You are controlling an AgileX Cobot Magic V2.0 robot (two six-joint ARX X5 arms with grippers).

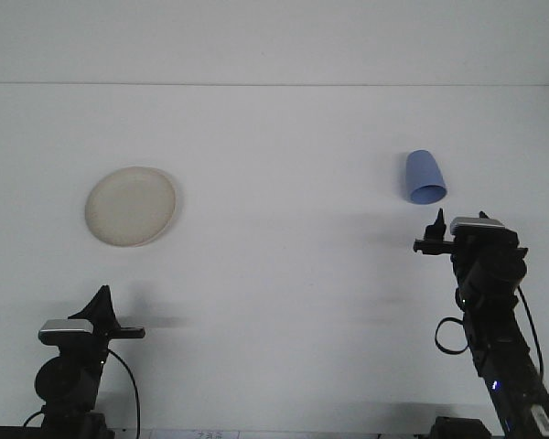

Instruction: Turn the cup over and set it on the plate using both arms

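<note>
Front view: blue cup [425, 177] lying on its side on the white surface [284, 274], far right, well apart from the plate [131, 206]; right gripper [457, 224] close below, jaws parted; probably light, stiff plastic, best gripped across its sidewall.

high front view over table [274, 302]

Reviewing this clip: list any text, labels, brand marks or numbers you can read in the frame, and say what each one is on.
None can be read.
The blue cup and the plate are plain, with no print.
The white table shows no markings.
The left gripper and the right gripper carry no readable labels.
Faint marks at the bottom edge, near the middle, are too small and blurred to read.
</note>
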